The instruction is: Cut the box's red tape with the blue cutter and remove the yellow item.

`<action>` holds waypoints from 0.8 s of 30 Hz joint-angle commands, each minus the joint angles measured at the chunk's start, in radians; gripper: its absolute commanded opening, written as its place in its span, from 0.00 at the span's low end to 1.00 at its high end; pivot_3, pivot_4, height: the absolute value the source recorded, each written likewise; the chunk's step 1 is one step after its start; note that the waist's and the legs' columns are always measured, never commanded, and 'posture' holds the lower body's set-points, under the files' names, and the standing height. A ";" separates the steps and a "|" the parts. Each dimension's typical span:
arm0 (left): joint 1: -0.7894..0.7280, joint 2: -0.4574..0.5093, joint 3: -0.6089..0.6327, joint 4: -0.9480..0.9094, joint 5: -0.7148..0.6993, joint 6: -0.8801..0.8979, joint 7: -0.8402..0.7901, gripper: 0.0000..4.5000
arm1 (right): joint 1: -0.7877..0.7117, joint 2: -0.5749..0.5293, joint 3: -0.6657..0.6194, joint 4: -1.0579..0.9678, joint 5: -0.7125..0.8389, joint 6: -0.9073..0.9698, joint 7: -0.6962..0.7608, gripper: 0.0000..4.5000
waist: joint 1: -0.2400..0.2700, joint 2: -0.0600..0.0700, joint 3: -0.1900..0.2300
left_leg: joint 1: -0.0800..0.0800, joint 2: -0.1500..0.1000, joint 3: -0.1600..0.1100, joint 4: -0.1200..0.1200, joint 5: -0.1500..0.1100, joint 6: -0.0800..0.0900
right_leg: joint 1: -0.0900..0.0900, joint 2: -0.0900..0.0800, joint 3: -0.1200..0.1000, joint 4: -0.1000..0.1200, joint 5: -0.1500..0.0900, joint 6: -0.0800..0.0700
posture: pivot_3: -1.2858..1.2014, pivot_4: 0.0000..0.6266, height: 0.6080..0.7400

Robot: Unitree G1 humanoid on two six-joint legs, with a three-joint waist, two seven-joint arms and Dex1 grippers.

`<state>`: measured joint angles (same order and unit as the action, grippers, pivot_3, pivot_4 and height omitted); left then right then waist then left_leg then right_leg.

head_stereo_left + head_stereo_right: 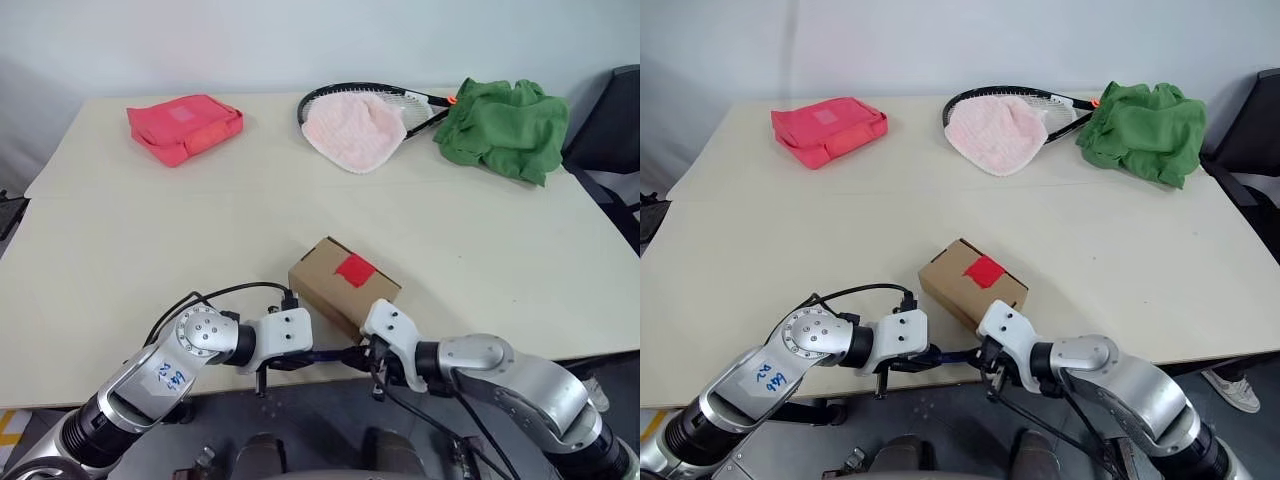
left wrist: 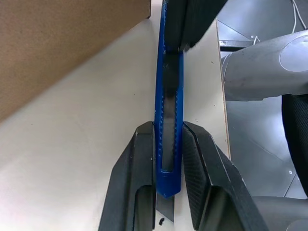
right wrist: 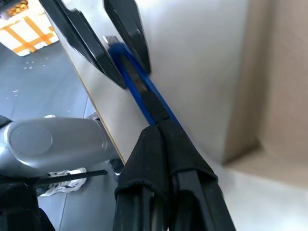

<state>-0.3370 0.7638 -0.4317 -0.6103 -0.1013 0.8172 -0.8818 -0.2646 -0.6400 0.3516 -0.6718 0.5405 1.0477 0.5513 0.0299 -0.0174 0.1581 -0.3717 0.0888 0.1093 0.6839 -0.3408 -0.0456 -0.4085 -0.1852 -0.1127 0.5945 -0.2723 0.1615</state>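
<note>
While both grippers grasp the cutter (image 2: 168,120) at the counter's (image 1: 150,230) near edge, the box (image 1: 344,285) sits just beyond them.
The left gripper (image 2: 168,159) is clenched on one end of the cutter, a finger (image 2: 139,173) pressed to each side; the right gripper (image 3: 161,144) pinches the other end, its fingers fully closed on it. Between them the cutter lies level, near the box's near side. Red tape (image 1: 354,269) sits on the closed box's top. Far left lies a pink pouch (image 1: 184,127); far right, a racket (image 1: 400,103) under a pink cloth (image 1: 352,130), and a green cloth (image 1: 503,128).
</note>
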 commanded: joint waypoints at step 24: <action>0.122 -0.007 0.324 0.105 -0.173 -0.917 -0.145 0.10 | 0.427 -0.746 -1.020 0.158 1.432 0.106 -0.112 0.80 | 0.004 0.001 0.004 | -0.002 0.000 0.001 0.000 -0.003 0.003 | 0.000 0.000 0.000 -0.004 0.001 0.000 | 0.52 0.24 1.00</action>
<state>-0.1914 0.7647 -0.1165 -0.4707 -0.2438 -0.0682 -1.0109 0.1529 -1.3501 -0.6044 -0.5622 1.9369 1.1397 0.4107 0.0338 -0.0162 0.1620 -0.3739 0.0889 0.1099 0.6843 -0.3439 -0.0424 -0.4088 -0.1853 -0.1128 0.5905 -0.2712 0.1622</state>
